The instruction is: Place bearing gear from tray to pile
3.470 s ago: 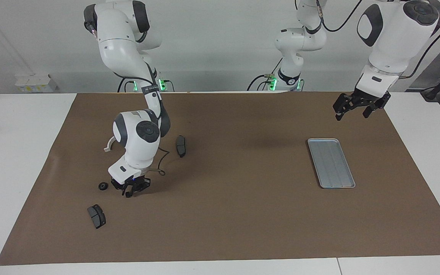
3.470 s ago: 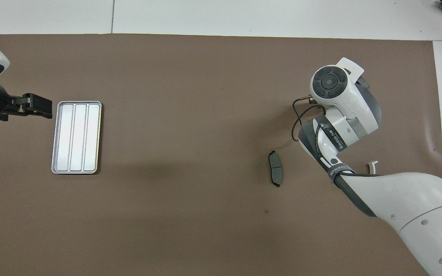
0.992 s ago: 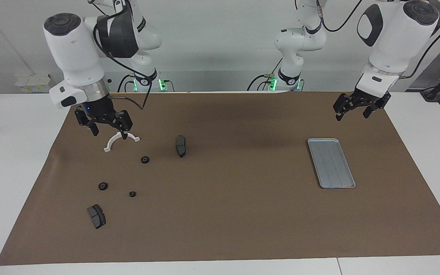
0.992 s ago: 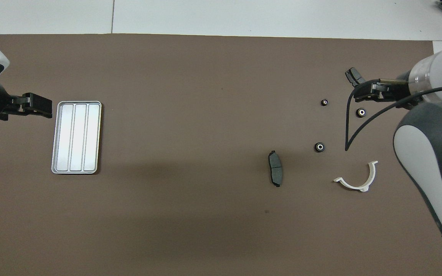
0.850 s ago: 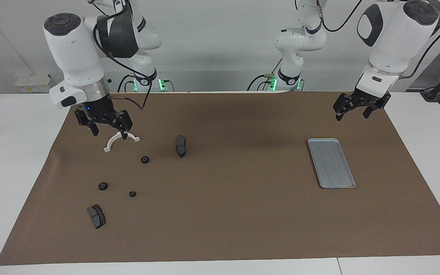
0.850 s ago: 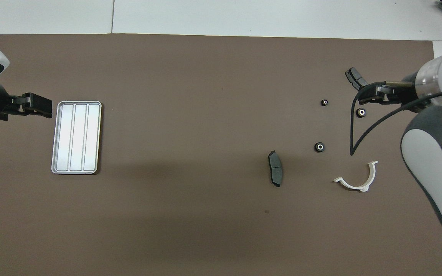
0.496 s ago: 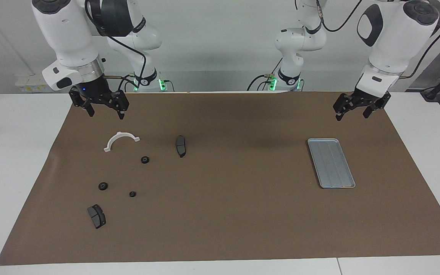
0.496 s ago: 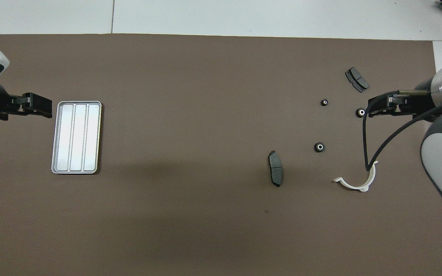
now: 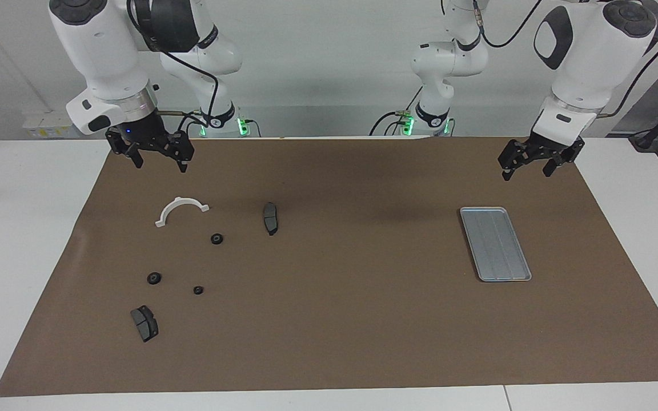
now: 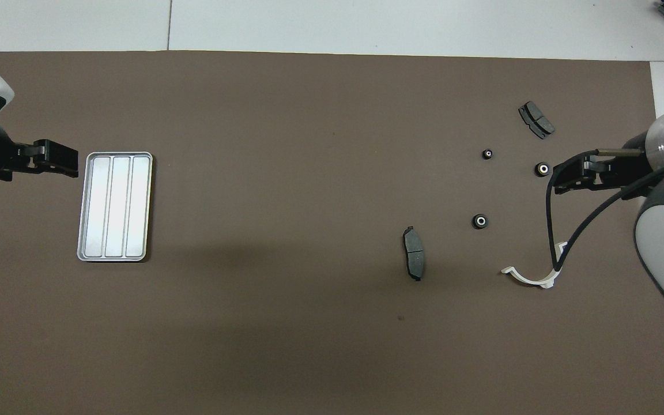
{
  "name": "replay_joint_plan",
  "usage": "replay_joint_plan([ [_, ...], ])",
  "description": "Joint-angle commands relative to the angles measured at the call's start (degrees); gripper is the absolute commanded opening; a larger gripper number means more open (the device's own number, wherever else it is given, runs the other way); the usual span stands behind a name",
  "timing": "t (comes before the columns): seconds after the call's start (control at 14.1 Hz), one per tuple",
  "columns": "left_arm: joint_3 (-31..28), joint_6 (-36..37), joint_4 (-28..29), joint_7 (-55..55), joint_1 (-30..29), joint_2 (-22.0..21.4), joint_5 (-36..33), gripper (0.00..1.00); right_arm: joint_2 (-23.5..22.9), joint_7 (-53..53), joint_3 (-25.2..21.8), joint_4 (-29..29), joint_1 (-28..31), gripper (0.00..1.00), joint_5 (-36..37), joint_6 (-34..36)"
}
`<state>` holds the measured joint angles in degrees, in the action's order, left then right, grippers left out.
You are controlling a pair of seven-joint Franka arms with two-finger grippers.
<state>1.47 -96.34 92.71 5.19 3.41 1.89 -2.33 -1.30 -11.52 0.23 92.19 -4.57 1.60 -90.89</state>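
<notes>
Nearest the robots: right gripper [image 9: 157,158] hanging raised over the mat's [image 9: 340,319] edge at the right arm's end, fingers spread apart and holding nothing; left gripper [image 9: 529,166] hanging over the mat at the left arm's end, fingers likewise parted and empty, waiting. Next out: white half-ring bracket [image 9: 181,209] and one dark brake pad [image 9: 271,217] lying flat, with the tray [image 9: 495,243] lying well apart toward the left arm's end, showing only bare ridges. Farther out: three small black bearing gears resting on the mat among the pile, one [image 9: 216,238] just past the bracket, two more [image 9: 153,278] [image 9: 198,290] farther still. Farthest: second brake pad [image 9: 144,322] lying by itself near the mat's outer part
</notes>
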Motion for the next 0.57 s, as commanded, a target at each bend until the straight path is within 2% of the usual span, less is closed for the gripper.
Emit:
replay_joint_plan([
  [0.0,0.03,-1.40,2.47,-0.36,-0.24,-1.89,-0.49,1.00,2.18,1.85,0.38,2.81,0.79,1.00,-2.21,-0.52],
  [0.5,0.03,-1.40,2.47,-0.62,-0.24,-1.98,-0.57,1.00,2.27,1.85,0.30,3.08,0.61,1.00,-1.86,-1.93],
])
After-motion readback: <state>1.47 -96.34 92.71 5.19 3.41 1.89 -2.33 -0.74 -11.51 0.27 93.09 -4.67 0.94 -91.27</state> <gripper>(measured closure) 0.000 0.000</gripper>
